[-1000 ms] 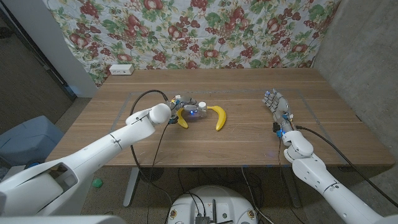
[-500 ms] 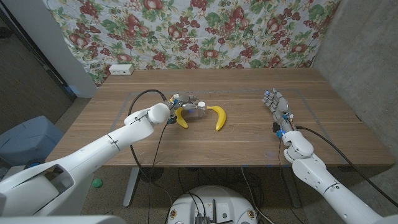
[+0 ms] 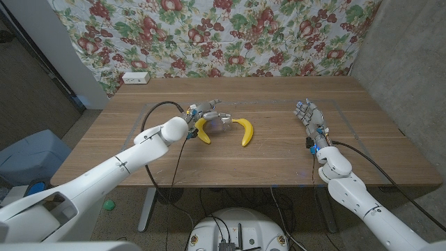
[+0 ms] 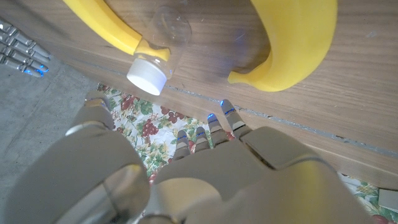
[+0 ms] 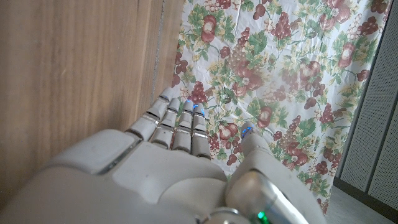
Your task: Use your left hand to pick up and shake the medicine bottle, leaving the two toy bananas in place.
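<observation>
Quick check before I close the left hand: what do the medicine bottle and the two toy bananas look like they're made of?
Medicine bottle: likely clear, smooth plastic, since the wood grain shows through its body; its white cap looks opaque matte plastic. The two toy bananas: probably moulded plastic or rubber, uniformly yellow with a soft sheen and no peel marks. Hardness can't be judged by sight.

bottle (image 4: 158,46): clear, white cap, standing upright | between two yellow bananas (image 4: 292,43)
</observation>
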You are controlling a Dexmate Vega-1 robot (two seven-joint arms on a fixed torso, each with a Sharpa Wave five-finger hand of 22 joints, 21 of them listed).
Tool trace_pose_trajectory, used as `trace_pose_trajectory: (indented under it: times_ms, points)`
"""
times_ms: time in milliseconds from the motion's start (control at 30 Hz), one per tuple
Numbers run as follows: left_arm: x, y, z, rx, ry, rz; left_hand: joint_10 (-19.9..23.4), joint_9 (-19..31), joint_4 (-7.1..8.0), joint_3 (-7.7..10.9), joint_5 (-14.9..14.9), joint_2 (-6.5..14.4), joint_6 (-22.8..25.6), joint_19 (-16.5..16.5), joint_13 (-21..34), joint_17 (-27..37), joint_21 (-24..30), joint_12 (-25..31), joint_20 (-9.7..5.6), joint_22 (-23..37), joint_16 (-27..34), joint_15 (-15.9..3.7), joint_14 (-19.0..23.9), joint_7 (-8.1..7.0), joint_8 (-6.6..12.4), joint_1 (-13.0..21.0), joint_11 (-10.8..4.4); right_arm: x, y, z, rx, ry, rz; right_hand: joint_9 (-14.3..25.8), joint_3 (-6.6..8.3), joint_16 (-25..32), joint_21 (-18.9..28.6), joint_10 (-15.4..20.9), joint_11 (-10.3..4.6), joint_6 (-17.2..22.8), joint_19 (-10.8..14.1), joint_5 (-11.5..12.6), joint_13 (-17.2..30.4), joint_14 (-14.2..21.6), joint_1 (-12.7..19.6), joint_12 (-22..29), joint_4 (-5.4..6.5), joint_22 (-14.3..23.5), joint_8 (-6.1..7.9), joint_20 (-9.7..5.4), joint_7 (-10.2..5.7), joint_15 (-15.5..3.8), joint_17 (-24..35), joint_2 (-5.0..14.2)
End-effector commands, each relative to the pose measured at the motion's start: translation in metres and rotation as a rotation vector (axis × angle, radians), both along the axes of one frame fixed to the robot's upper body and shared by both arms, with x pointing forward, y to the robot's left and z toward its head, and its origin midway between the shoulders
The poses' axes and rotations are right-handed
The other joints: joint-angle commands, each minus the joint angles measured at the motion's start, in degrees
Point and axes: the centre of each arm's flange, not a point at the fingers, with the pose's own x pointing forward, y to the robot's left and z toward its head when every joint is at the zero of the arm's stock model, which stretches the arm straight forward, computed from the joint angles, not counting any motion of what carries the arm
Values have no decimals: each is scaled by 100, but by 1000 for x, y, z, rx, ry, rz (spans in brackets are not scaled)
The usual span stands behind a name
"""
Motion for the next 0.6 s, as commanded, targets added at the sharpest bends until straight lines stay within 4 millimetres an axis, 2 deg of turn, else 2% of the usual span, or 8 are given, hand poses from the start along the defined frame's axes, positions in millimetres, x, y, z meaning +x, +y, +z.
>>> trace_pose_trajectory:
  times_ms: [33,333,433,600]
  points:
    - [-8,10,3,-149,-75,-122,-94,-6,67,-1,24,75,-75,-131,-15,24,-89,51,1,12,11,-76,-158,-66,11,-134,-23,2,3,1,-6,5,1,13,-24,-4,-12,30,26,-22,46,9,24,19,-45,-6,-16,28,-2,-24,22,15,17,12]
    - [-6,20,2,-272,-95,-217,-92,-28,289,14,64,412,-6,-303,-62,47,-276,110,-116,12,57,-235,-363,-69,54,-547,-171,5,7,4,-17,7,5,13,-26,-13,-28,27,37,-25,55,10,23,15,-46,-9,-23,29,-2,-31,25,13,14,8]
    - [-5,23,2,-317,-91,-254,8,-40,376,23,85,560,136,-288,-82,40,-328,153,-176,12,85,-295,-366,-37,88,-725,-285,6,9,5,-12,10,5,13,-29,-16,-33,19,29,-29,58,9,23,16,-49,-12,-26,28,-3,-22,24,23,12,1]
    - [-3,28,2,-384,-84,-305,66,-50,449,39,105,699,267,-325,-98,31,-390,171,-281,13,100,-347,-364,33,110,-868,-298,7,12,5,-22,13,7,13,-40,-19,-39,26,47,-26,68,3,22,24,-62,-10,-27,29,-2,-8,33,35,9,-17]
